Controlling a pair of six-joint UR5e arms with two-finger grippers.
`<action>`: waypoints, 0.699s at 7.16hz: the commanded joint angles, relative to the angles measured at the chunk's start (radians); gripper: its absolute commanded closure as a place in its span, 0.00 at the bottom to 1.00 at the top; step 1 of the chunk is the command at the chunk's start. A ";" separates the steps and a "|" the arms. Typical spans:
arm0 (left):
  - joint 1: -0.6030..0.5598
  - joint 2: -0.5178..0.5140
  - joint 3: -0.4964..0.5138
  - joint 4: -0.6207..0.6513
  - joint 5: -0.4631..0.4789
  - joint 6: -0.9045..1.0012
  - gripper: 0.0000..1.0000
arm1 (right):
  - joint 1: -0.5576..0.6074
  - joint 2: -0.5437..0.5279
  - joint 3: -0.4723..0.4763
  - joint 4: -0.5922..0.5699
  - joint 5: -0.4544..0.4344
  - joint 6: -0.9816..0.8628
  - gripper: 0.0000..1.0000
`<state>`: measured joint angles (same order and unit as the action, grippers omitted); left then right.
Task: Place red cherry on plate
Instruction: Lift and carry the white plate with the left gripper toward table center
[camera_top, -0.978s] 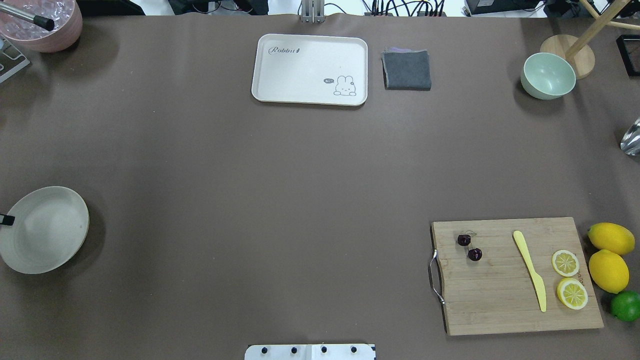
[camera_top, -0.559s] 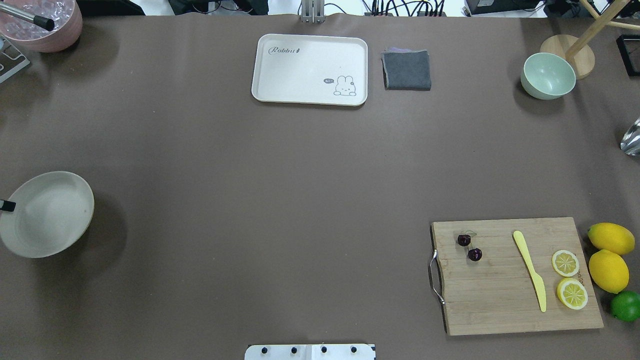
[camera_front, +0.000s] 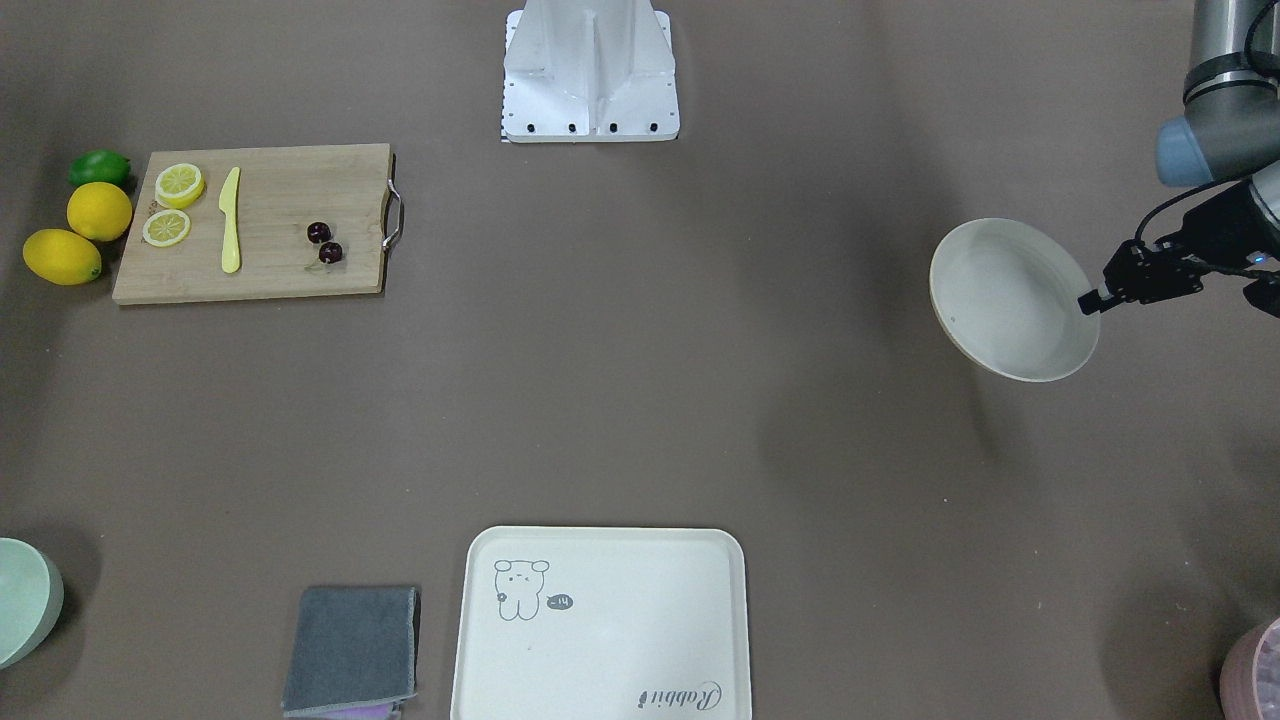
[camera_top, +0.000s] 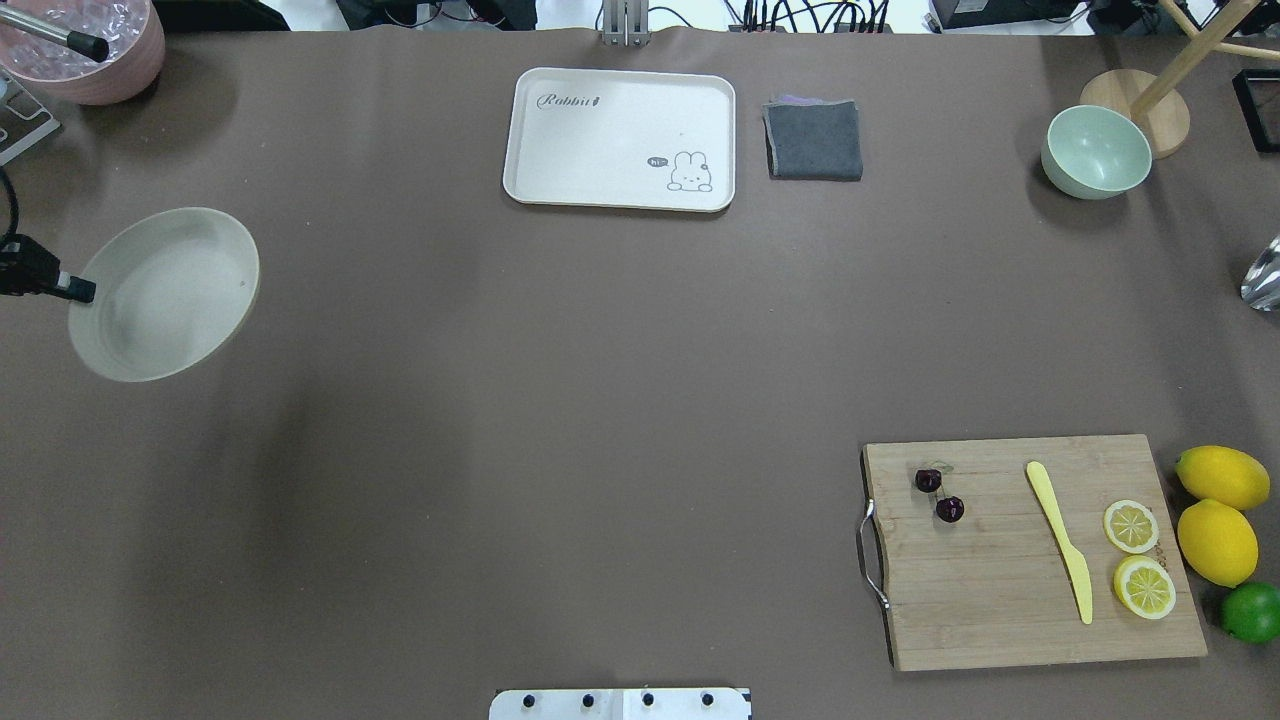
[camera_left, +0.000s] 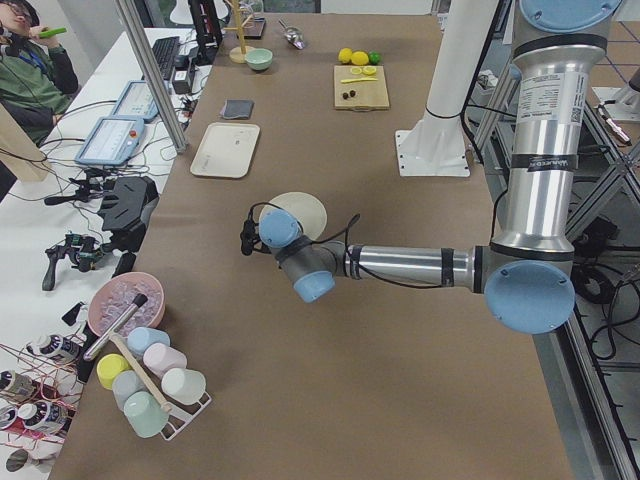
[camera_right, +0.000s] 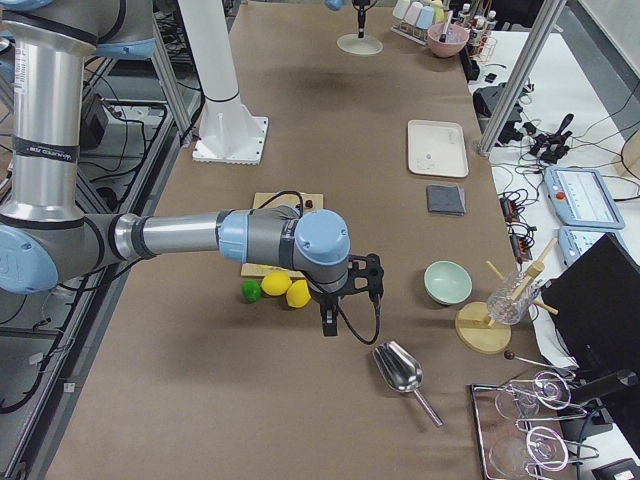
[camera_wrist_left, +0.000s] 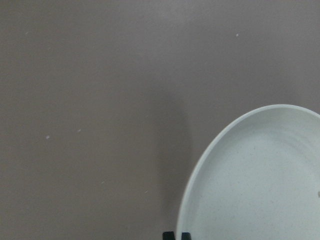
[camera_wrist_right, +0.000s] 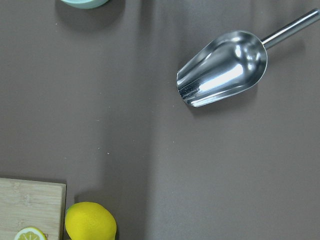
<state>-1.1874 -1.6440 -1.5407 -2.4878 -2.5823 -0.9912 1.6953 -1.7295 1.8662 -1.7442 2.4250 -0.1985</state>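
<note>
Way across from the left gripper (camera_top: 84, 291), which pinches the plate (camera_top: 180, 290) rim, the red cherry (camera_top: 949, 509) sits on the cutting board (camera_top: 990, 600); right gripper (camera_right: 328, 322) is nearer, its jaws wide open.

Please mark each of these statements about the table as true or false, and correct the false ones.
1. The left tool grips the plate by its rim. True.
2. The cherry lies on the plate. False: it lies on the board, near the metal handle.
3. The knife lies between the cherry and the lemon slices. True.
4. The cloth lies in the tray. False: it lies on the table beside the tray, and the tray holds nothing.
</note>
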 joint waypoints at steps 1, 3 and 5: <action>0.212 -0.083 -0.085 0.015 0.211 -0.250 1.00 | 0.000 0.004 0.001 -0.001 0.002 0.002 0.00; 0.378 -0.245 -0.084 0.100 0.368 -0.403 1.00 | 0.000 0.004 -0.001 -0.001 0.002 0.002 0.00; 0.539 -0.374 -0.087 0.223 0.541 -0.483 1.00 | -0.002 0.010 -0.002 -0.001 0.002 0.024 0.00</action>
<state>-0.7531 -1.9437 -1.6267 -2.3332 -2.1485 -1.4259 1.6940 -1.7213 1.8646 -1.7455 2.4267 -0.1822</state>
